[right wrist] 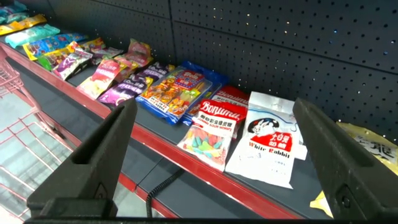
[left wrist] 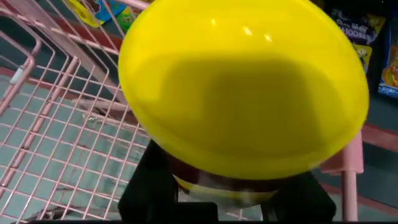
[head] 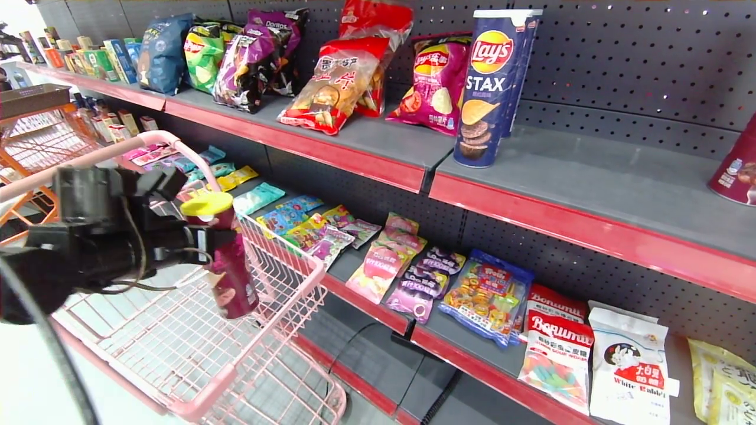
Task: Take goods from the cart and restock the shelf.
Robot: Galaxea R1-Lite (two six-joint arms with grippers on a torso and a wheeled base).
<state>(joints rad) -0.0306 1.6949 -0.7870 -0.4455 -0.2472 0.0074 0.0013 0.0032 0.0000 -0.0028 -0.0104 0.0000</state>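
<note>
Item: chip canister (head: 232, 282), clamped between left gripper (head: 217, 247) jaws, over cart (head: 207, 401); placement on shelf (head: 590, 171) pending. Right gripper (right wrist: 217, 167): jaws apart, empty.

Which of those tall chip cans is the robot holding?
The maroon can with the yellow lid, in the left gripper over the pink cart; the blue can and the other maroon can stand on the upper shelf.

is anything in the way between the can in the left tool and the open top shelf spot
Nothing visible blocks it. The maroon can in the left tool hangs over the pink cart; the bare top shelf lies right of the blue chip can.
</note>
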